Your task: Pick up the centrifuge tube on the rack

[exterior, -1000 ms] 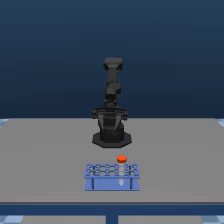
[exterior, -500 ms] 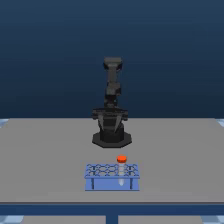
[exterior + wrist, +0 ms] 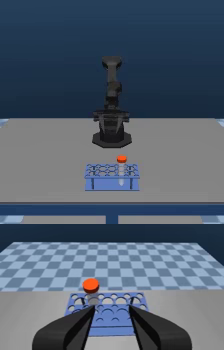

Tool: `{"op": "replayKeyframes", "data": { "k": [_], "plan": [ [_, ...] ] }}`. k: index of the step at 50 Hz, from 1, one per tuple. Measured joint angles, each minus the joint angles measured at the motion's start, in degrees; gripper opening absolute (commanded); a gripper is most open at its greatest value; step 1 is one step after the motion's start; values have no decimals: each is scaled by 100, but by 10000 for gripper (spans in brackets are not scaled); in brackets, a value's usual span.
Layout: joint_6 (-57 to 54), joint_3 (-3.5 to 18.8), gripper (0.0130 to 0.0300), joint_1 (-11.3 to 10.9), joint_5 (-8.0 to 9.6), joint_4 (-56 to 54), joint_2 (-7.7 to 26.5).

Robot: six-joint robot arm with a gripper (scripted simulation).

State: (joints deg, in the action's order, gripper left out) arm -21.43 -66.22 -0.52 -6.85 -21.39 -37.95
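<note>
- We judge the approach is under way: the centrifuge tube point(image 3: 91, 289) stands upright in a far-row hole of the rack point(image 3: 107, 311), ahead of the gripper point(image 3: 111, 308) and nearer one finger than the gap's middle
- Jaws are released, holding nothing; we should centre them, then descend and close below the cap
- Tube: slender, translucent, round orange cap; rack: blue, gridded with round holes

Centrifuge tube point(image 3: 91, 297) body blurred; pincer point(image 3: 111, 309) base cropped
</note>
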Motion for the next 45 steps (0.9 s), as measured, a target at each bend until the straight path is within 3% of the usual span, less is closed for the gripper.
{"op": "replayKeyframes", "data": {
  "k": [16, 34, 45],
  "plan": [
    [-897, 380, 300, -249, -166, -1028, 672],
    [-1740, 1144, 300, -546, -272, -2078, 1724],
    [-2294, 1552, 300, -660, -253, -2725, 2179]
  ]
}}
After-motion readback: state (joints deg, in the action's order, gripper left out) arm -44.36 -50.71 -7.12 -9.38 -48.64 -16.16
